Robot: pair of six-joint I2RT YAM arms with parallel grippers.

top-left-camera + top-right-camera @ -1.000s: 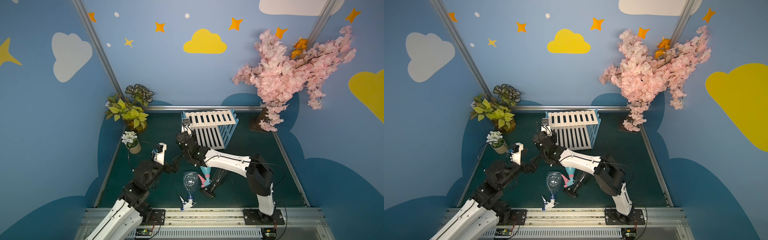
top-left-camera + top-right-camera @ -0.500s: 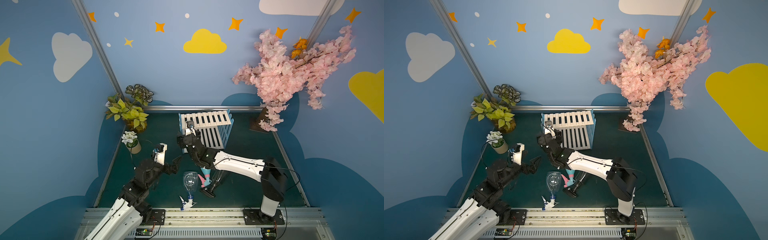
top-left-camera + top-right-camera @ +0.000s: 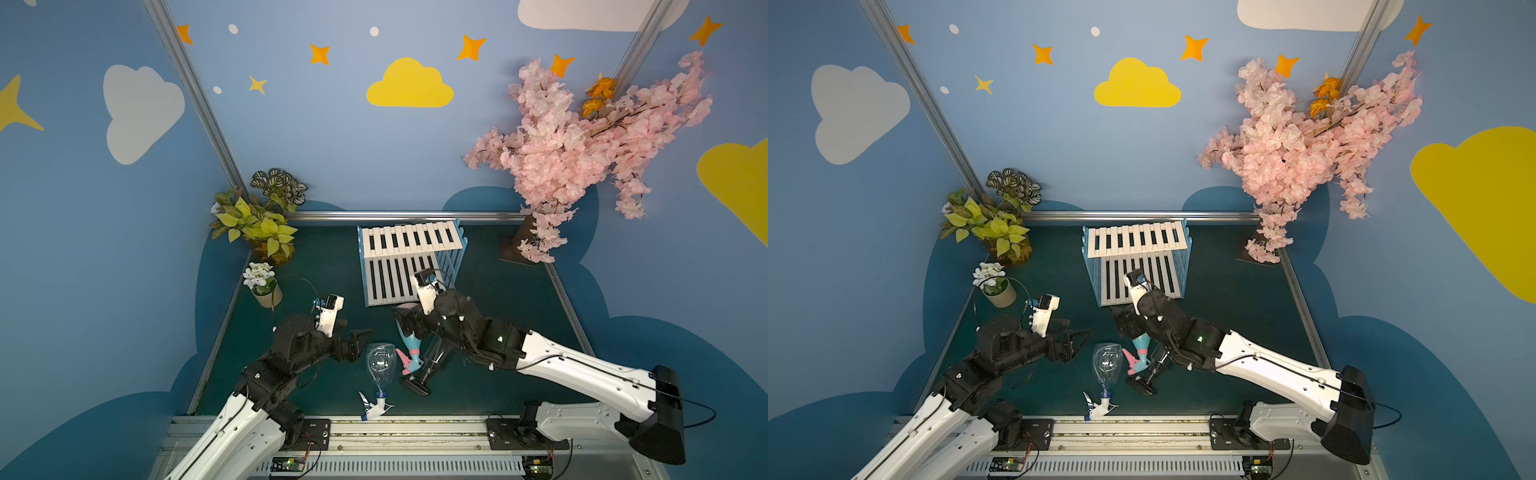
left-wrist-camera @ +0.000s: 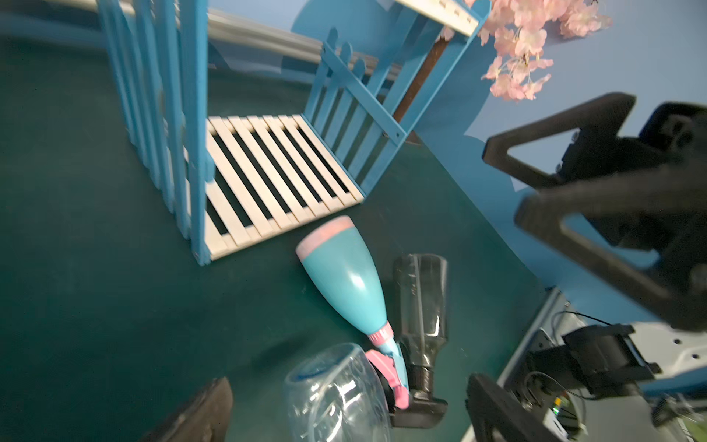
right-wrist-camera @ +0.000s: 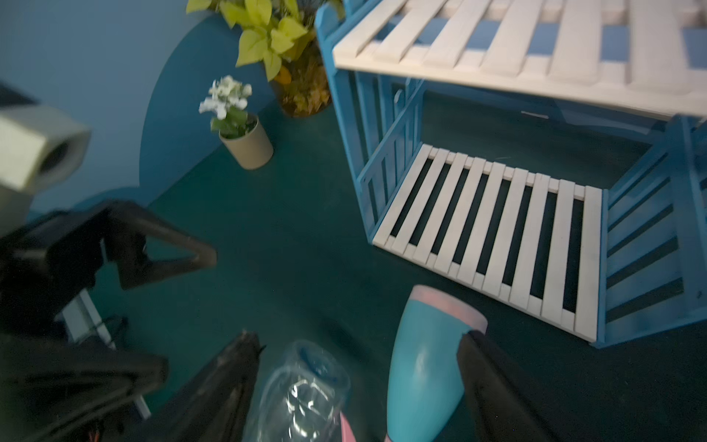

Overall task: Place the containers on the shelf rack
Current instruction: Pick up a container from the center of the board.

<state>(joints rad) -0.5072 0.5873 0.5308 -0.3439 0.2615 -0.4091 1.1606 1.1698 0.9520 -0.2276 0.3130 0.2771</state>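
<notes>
**Teal bottle (image 3: 409, 338) lies base-first toward rack (image 3: 411, 240)**

All 3 bottles lie flat on the mat (image 3: 324, 257) in front of the rack's lower shelf, none on it yet. The teal one's long axis runs roughly straight out from the rack front. Its pink-rimmed base is near that edge but apart from it, w/ the sprayer at the far end. Dark bottle (image 4: 419, 302) lies alongside it. Clear bottle (image 3: 380, 359) is a bit further out from the rack.

R pincer (image 5: 357, 340) hangs over the teal base end, jaws wide apart, gripping nothing. In its wrist view the teal body sits close by one finger. L pincer (image 3: 360, 345) is also wide apart & empty, further from the rack, by the clear bottle's base. So the R arm is nearer the teal one. Probably next: close across its body, then a short carry fwd to the rack.
</notes>
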